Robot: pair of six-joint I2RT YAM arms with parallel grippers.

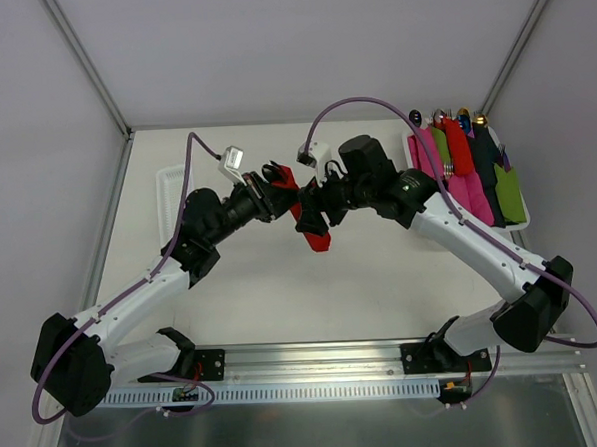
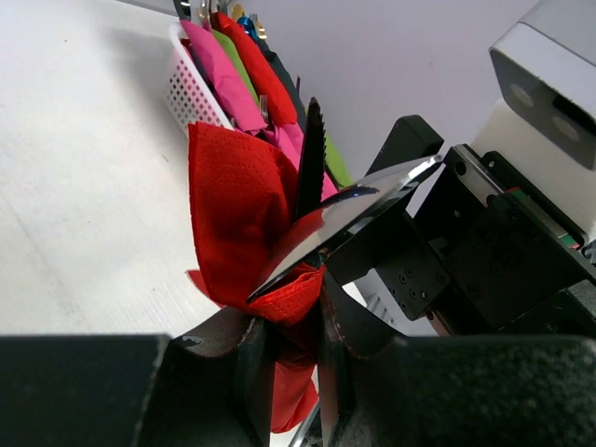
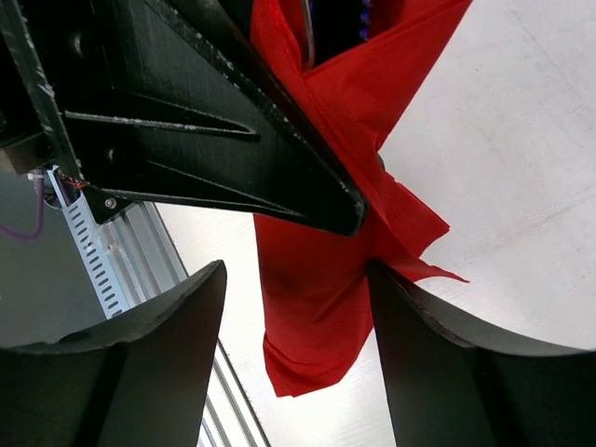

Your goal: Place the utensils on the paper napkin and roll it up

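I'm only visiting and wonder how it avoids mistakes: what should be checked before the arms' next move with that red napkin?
1. Left gripper clamped on the paper napkin: ok.
2. Utensils fully wrapped: not ok, shiny metal sticks out.
3. Right gripper open, straddling the napkin's hanging end: ok.
4. Roll tight: not ok, loose flaps flare.
5. Every utensil inside: cannot tell.

Top cam overhead, wrist cams close (all share napkin (image 1: 320, 242)).
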